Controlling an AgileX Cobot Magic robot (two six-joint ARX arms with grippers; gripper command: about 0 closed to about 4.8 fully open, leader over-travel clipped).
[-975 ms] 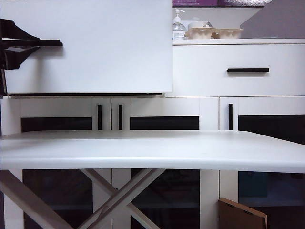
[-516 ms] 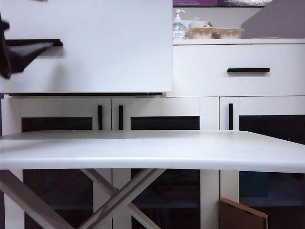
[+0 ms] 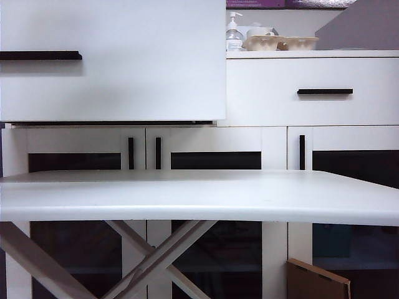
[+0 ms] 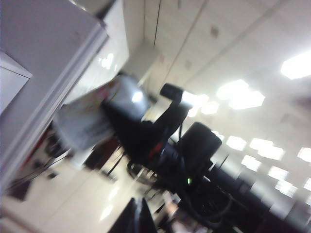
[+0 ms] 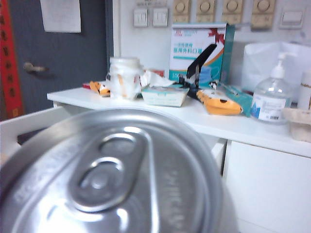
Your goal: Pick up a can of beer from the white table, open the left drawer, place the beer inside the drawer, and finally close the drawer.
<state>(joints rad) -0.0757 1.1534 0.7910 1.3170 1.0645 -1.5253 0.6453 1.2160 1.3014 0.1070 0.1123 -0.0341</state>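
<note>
The left drawer [image 3: 124,62] stands pulled out, its wide white front looming above the white table [image 3: 199,193], and its black bar handle [image 3: 40,55] is free. No gripper shows in the exterior view. The can of beer [image 5: 121,184] fills the foreground of the right wrist view with its silver lid and pull tab, and it hides my right gripper's fingers. The blurred left wrist view shows the can [image 4: 85,121] gripped at the end of the black right arm [image 4: 160,141]. My left gripper [image 4: 138,218] is shut and empty, aimed up toward the ceiling.
The second drawer [image 3: 312,93] is closed beside the open one. A pump bottle [image 3: 234,34] and paper trays [image 3: 280,42] stand on the cabinet top. Dark-paned doors [image 3: 215,161] lie behind the table. A cardboard piece [image 3: 318,280] leans on the floor at the right.
My left gripper was at the drawer handle at the exterior view's left edge, came off it and has left that view. The drawer front has stayed pulled out.
</note>
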